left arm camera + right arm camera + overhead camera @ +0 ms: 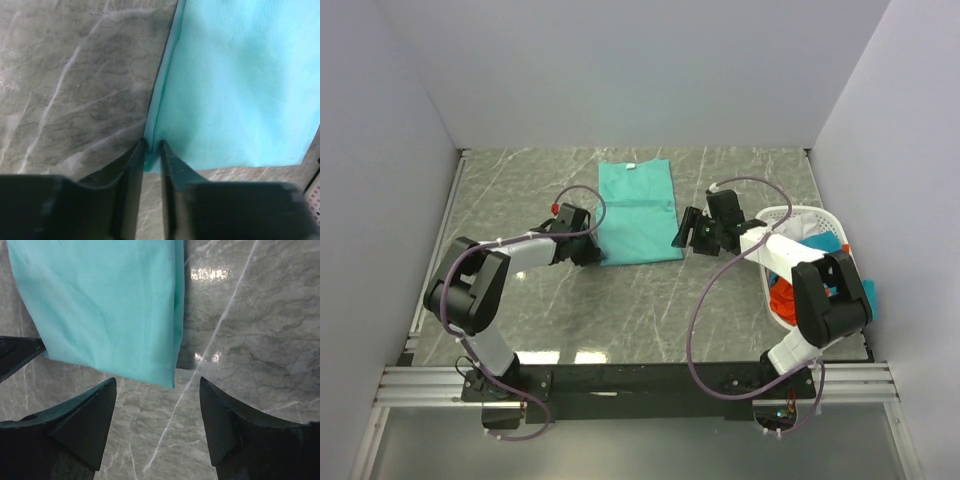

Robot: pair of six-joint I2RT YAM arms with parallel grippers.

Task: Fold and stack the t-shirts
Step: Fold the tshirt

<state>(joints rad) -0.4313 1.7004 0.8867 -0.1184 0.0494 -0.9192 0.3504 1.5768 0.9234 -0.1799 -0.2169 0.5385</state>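
Left hand tight, right hand wide

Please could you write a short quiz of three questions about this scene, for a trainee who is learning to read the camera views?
1. True or false: the right gripper has its jaws wide open and holds nothing.
2. What pinches the near corner of the flat teal-green cloth t-shirt lying on the grey marble table?
A. the left gripper
B. the right gripper
C. neither gripper
3. Fill in the missing word: the white plastic lattice basket, which holds more coloured cloth, stands beside the ___ arm.

Key: 1 true; 2 A; 3 right.
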